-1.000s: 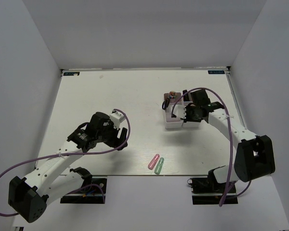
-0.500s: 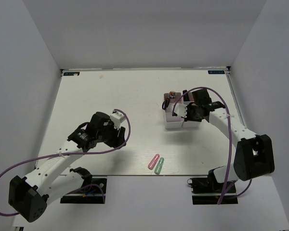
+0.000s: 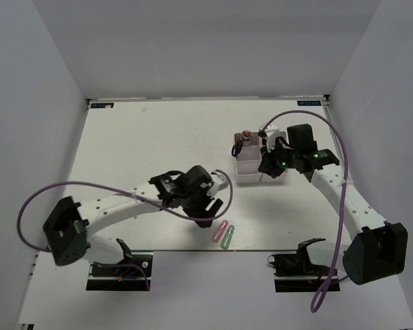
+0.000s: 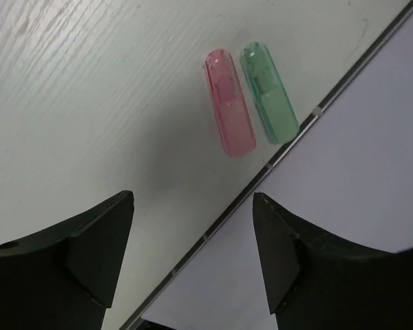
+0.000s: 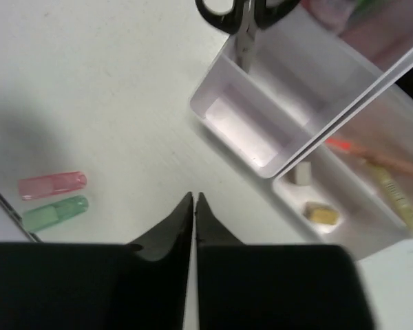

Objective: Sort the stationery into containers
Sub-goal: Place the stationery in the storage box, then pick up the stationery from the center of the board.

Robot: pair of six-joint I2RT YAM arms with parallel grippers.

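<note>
Though not yet touching either piece, set for a pick. Left gripper (image 4: 193,206): fingers spread wide, empty, hanging just short of pink capsule eraser (image 4: 229,103) and green capsule eraser (image 4: 268,93). Erasers: flat, side by side, almost touching, at the very near edge of table (image 3: 138,151), green one closer to the lip; well apart from containers (image 3: 248,172). Right gripper (image 5: 194,199): fingers pressed together, nothing between them, just beside the near wall of the containers. Inside, from the right wrist view: scissors (image 5: 244,14) standing handles-up in a far compartment; pale yellow clip (image 5: 321,214) and thin pen (image 5: 372,161) in the adjoining tray.

Judged step: fetching the last two loose erasers, with sorting otherwise seemingly near done.

Next move, as a judgement: advance the left gripper until centred over the pink eraser, turn the wrist to span its short width, lower to the surface, close. Caution called for: green neighbour close enough to be nudged, and toward the lip at that. Better to straddle one piece cleanly, or else to take both together.
</note>
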